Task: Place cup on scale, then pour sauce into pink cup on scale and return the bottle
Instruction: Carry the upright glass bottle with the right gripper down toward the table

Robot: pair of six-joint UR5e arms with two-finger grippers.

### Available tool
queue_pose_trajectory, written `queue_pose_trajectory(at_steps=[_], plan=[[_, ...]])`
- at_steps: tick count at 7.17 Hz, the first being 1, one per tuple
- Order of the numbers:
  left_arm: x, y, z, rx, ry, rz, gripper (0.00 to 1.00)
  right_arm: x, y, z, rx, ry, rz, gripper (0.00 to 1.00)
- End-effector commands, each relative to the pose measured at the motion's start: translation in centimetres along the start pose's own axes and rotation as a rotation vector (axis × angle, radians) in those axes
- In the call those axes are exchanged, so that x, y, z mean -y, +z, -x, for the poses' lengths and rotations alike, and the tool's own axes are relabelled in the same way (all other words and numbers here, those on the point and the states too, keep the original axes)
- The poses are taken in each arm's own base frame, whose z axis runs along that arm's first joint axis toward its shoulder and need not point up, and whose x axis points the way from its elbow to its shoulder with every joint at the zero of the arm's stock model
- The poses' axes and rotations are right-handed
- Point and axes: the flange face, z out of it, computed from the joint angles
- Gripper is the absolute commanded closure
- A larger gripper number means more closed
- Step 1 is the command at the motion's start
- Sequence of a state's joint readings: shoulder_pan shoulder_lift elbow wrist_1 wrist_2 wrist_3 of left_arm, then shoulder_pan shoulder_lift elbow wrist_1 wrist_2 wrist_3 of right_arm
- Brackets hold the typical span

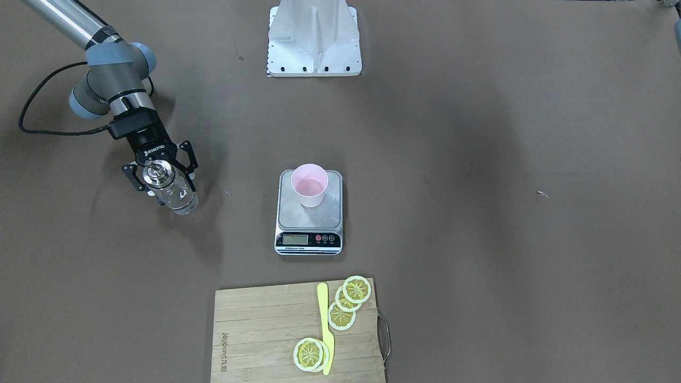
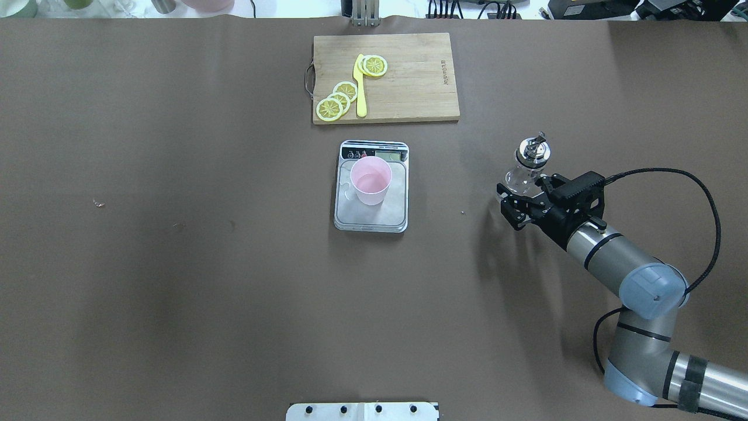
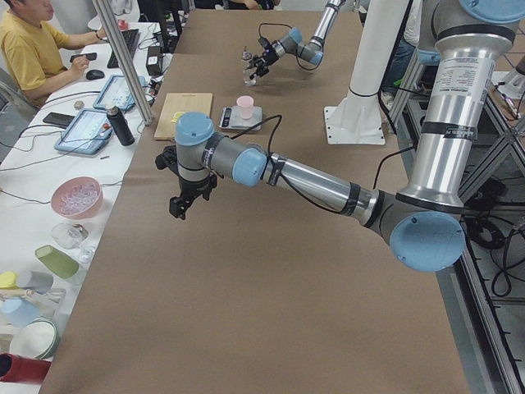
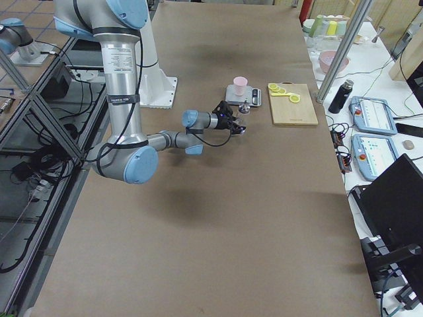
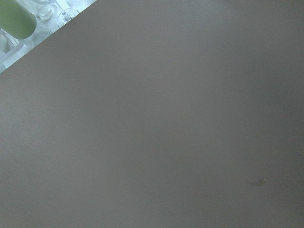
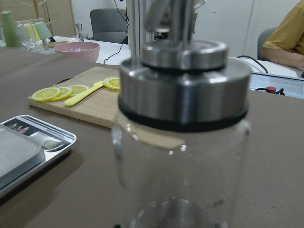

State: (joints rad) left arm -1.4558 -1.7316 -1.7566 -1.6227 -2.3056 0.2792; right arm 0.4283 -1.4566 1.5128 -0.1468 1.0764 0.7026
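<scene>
The pink cup [image 1: 309,183] stands upright on the scale [image 1: 319,217], toward its rear half; it also shows in the overhead view [image 2: 370,180]. The glass bottle [image 1: 173,190] with its silver pourer cap is held upright to the scale's right in the overhead view [image 2: 529,166]. My right gripper [image 1: 167,186] is closed on the bottle, its fingers on either side and holding it. The bottle fills the right wrist view [image 6: 183,142]. My left gripper [image 3: 182,205] hangs over bare table and shows only in the exterior left view; it is open and empty.
A wooden cutting board [image 2: 409,76] with lemon slices [image 2: 338,99] and a yellow knife [image 2: 360,88] lies beyond the scale. The robot's white base mount [image 1: 314,37] is at the near edge. A side bench [image 3: 49,222] holds bowls and tablets.
</scene>
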Motion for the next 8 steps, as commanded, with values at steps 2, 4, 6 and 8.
queue_pose_trajectory(at_steps=[2,4,6,8], plan=[[0.0,0.0,0.0,0.000,-0.001,0.001,0.03,-0.4,0.1,-0.2,-0.005,-0.005,0.007,0.77],[0.0,0.0,0.0,0.000,-0.002,0.001,0.03,-1.2,0.4,-0.6,-0.015,-0.014,0.021,0.77],[0.0,0.0,0.0,0.000,-0.002,0.001,0.03,-1.2,0.4,-0.5,-0.014,-0.013,0.020,0.75],[0.0,0.0,0.0,0.000,-0.001,0.001,0.03,-1.1,0.4,-0.4,-0.009,-0.011,0.019,0.17]])
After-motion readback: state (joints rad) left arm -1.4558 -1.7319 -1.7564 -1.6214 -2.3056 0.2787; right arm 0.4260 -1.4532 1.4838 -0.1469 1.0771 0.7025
